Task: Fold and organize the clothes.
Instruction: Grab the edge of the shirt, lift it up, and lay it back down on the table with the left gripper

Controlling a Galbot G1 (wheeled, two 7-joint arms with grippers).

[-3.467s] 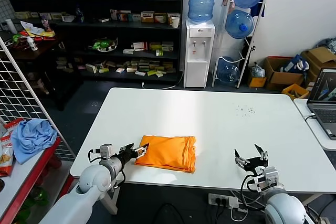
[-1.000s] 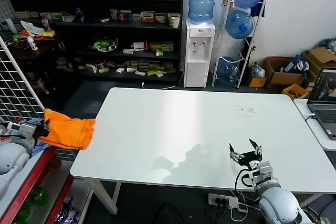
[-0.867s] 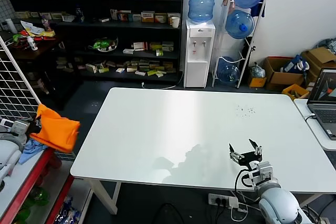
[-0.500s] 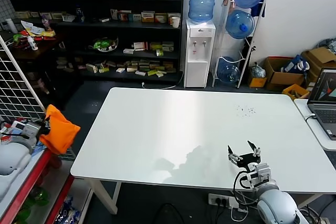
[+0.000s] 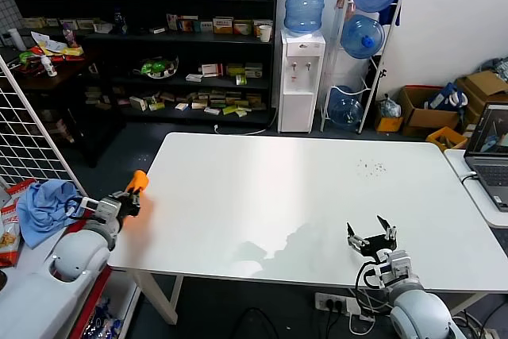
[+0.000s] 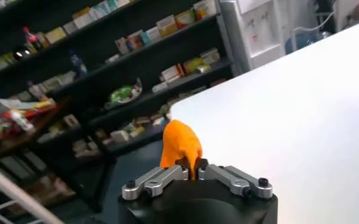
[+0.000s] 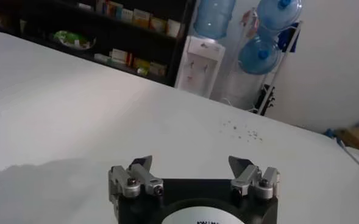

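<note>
Head view showed the left pincer pinching the bunched orange T-shirt beside the bench; soft, light fabric, best gripped at an edge. Right pincer spread.

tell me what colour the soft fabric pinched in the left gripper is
Bright orange fabric, clearest in the left wrist view.

Both arms wore smooth white-grey shells; the left gripper and right gripper had black bodies, silver screwed finger links and black cables looping near the wrists
</note>
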